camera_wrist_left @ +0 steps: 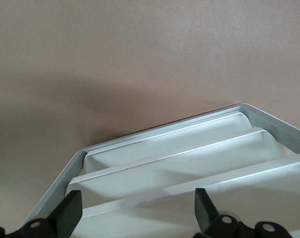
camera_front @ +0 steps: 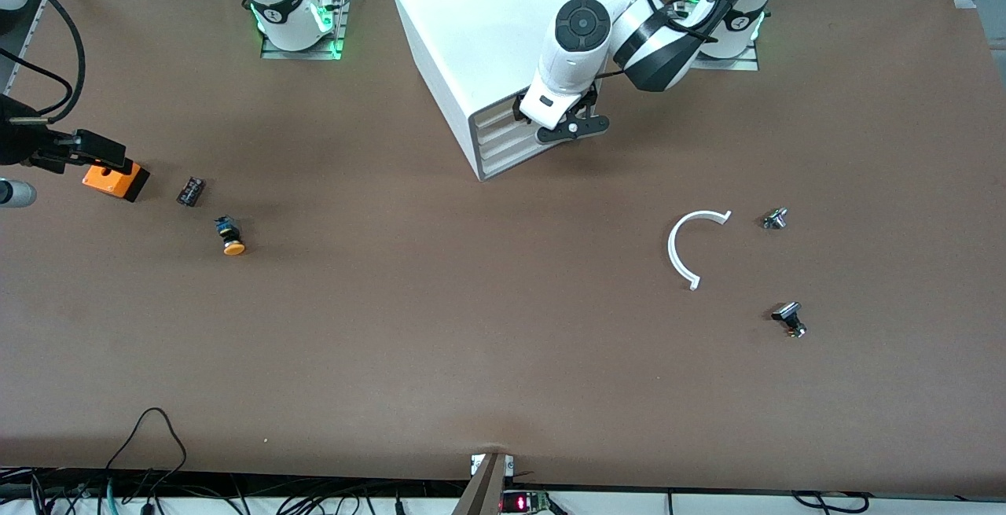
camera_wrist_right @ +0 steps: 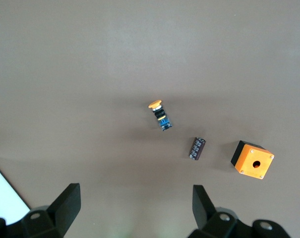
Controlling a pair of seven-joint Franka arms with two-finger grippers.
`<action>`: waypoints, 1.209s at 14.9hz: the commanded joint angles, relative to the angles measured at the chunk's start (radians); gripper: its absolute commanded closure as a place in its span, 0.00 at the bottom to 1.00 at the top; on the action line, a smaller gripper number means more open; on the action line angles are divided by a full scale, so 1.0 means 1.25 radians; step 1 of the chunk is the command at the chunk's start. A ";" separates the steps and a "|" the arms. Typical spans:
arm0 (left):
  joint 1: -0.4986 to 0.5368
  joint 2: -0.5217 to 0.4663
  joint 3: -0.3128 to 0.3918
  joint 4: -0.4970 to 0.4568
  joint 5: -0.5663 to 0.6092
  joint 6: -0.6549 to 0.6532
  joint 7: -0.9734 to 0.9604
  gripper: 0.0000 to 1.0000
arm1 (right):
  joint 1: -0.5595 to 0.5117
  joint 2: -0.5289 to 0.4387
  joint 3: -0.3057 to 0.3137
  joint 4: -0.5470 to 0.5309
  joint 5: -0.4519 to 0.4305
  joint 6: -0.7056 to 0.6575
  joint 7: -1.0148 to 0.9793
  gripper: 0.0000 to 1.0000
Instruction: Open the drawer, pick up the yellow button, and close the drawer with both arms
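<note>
The white cabinet (camera_front: pixel 471 35) stands near the arms' bases, with all four drawer fronts flush. My left gripper (camera_front: pixel 523 114) is open at the top drawer (camera_front: pixel 497 111). In the left wrist view the left gripper (camera_wrist_left: pixel 137 208) is spread over the drawer front lips, holding nothing, with the top drawer (camera_wrist_left: pixel 150 225) between its fingers. The button (camera_front: pixel 232 237) lies on the table toward the right arm's end. My right gripper (camera_wrist_right: pixel 137 206) is open and empty, high over the table. Its view shows the button (camera_wrist_right: pixel 160 115) lying on its side. It shows in the front view.
An orange-and-black box (camera_front: pixel 115 180) (camera_wrist_right: pixel 252 159) and a small black part (camera_front: pixel 190 190) (camera_wrist_right: pixel 197 148) lie beside the button. A white C-shaped ring (camera_front: pixel 692 248) and two silver-black parts (camera_front: pixel 775 218) (camera_front: pixel 790 318) lie toward the left arm's end. My right gripper (camera_front: pixel 55 145) overhangs the orange box.
</note>
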 commanded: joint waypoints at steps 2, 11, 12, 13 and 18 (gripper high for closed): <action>0.052 -0.034 -0.003 0.008 -0.007 -0.022 0.010 0.00 | 0.001 -0.105 0.001 -0.130 -0.009 0.049 0.014 0.00; 0.125 -0.050 0.187 0.127 0.063 0.074 0.188 0.00 | -0.001 -0.087 0.001 -0.119 -0.001 0.077 0.016 0.00; 0.125 -0.052 0.227 0.155 0.063 0.034 0.246 0.00 | -0.002 -0.082 0.000 -0.117 0.002 0.078 0.028 0.00; 0.126 -0.055 0.259 0.190 0.057 -0.009 0.307 0.00 | -0.001 -0.082 0.001 -0.115 0.000 0.075 0.047 0.00; 0.129 -0.127 0.377 0.326 0.026 -0.282 0.611 0.00 | -0.001 -0.081 0.001 -0.106 -0.006 0.071 0.033 0.00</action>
